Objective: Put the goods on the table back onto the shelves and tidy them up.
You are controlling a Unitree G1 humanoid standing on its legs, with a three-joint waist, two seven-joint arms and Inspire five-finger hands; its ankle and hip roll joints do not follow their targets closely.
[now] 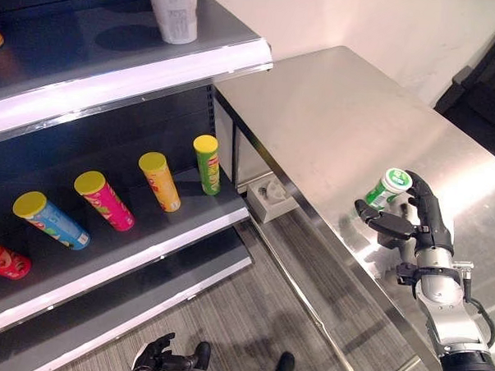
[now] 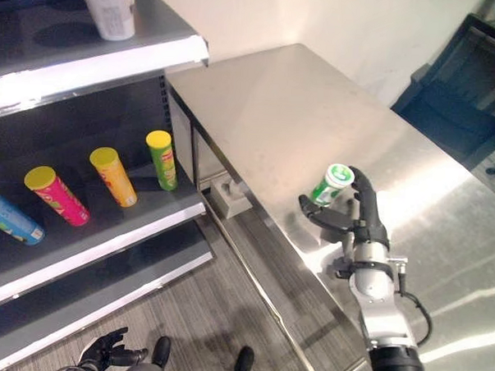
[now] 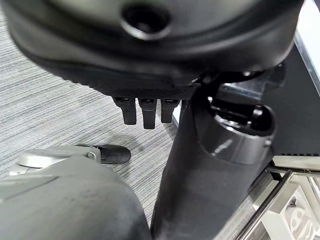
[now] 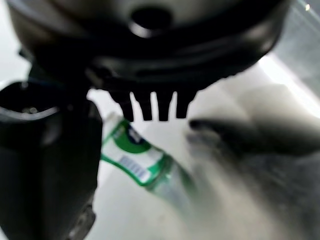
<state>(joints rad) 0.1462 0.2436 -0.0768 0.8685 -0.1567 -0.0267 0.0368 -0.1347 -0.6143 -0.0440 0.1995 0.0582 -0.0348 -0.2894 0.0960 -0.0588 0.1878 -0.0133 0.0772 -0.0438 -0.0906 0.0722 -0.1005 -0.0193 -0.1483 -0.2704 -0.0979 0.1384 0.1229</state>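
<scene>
A green and white can (image 1: 385,188) is on the steel table (image 1: 333,115), near its front edge. My right hand (image 1: 417,216) is open around it: the fingers arch over its far side and the thumb comes in from below. In the right wrist view the can (image 4: 135,159) shows past the fingers (image 4: 150,106). My left hand (image 1: 153,358) hangs low by the floor, open and empty. Several snack tubes stand on the middle shelf (image 1: 146,239): green (image 1: 206,163), orange (image 1: 160,180), pink (image 1: 105,200), blue (image 1: 51,220) and red (image 1: 2,259).
A white container (image 1: 174,11) stands on the top shelf (image 1: 112,77). A white box (image 1: 272,195) sits on the floor between shelf and table. A dark chair (image 1: 482,89) stands beyond the table's far right.
</scene>
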